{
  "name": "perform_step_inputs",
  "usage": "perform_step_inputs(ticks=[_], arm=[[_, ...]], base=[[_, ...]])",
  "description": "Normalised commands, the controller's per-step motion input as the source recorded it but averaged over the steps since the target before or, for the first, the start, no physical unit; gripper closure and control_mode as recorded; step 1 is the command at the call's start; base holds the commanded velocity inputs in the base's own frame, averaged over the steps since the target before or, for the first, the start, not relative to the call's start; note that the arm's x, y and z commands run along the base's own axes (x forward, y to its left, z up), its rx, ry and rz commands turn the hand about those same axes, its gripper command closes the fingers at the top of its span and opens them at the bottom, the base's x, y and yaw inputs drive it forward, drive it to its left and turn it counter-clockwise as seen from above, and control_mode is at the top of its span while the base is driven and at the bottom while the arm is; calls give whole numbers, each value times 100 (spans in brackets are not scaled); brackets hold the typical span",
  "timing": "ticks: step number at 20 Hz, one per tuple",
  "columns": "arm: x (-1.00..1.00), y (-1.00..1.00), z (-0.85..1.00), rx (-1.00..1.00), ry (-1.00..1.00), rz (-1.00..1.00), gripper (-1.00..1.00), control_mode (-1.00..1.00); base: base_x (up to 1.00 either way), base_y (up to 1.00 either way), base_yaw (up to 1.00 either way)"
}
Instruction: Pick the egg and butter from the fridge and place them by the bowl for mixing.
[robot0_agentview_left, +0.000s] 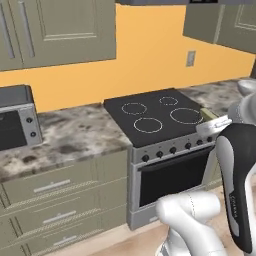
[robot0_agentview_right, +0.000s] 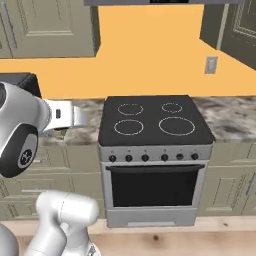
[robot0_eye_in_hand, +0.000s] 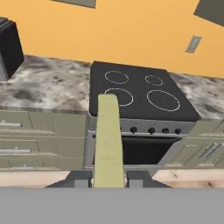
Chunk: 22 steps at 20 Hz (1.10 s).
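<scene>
Closest to me in the hand view, my gripper (robot0_eye_in_hand: 107, 178) is pinched on the butter (robot0_eye_in_hand: 108, 142), a pale yellow stick that rises from between the two dark fingertips (robot0_eye_in_hand: 79, 178) and stands up the middle of the picture, its far end overlapping the front edge of the stove (robot0_eye_in_hand: 140, 94). In the left base view the end of the stick (robot0_agentview_left: 210, 115) peeks out above my arm at the right edge, over the counter just right of the stove. Below the hand I see a strip of wood floor (robot0_eye_in_hand: 188, 176), and beyond it the oven door (robot0_agentview_right: 154, 185) with its dark window, shut. Above the door runs a row of six black knobs (robot0_agentview_right: 145, 158). The black cooktop carries four white burner rings (robot0_agentview_right: 129, 127), two larger and two smaller, with nothing standing on any of them. Speckled stone counter (robot0_agentview_left: 75, 135) runs to both sides of the stove, over beige drawers (robot0_agentview_left: 52, 187) with pale bar handles. At the far left of the counter sits one dark microwave (robot0_agentview_left: 15, 125), door shut, with two round knobs. Farthest off is the orange wall, with one grey outlet plate (robot0_agentview_right: 211, 65) and beige upper cupboards (robot0_agentview_left: 60, 30), the left one closed and the right one open. I cannot read any writing or labels.
</scene>
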Motion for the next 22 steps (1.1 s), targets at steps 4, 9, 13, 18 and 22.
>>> perform_step_inputs(ticks=[4, 9, 13, 18, 22], arm=[[0, 0, 0, 0, 0, 0, 100, 100], [0, 0, 0, 0, 0, 0, 100, 100], [0, 0, 0, 0, 0, 0, 100, 100], [0, 0, 0, 0, 0, 0, 100, 100], [0, 0, 0, 0, 0, 0, 100, 100]], base=[[30, -100, 0], [-3, -100, 0], [-13, -100, 0], [-61, -100, 2], [0, -100, 1]])
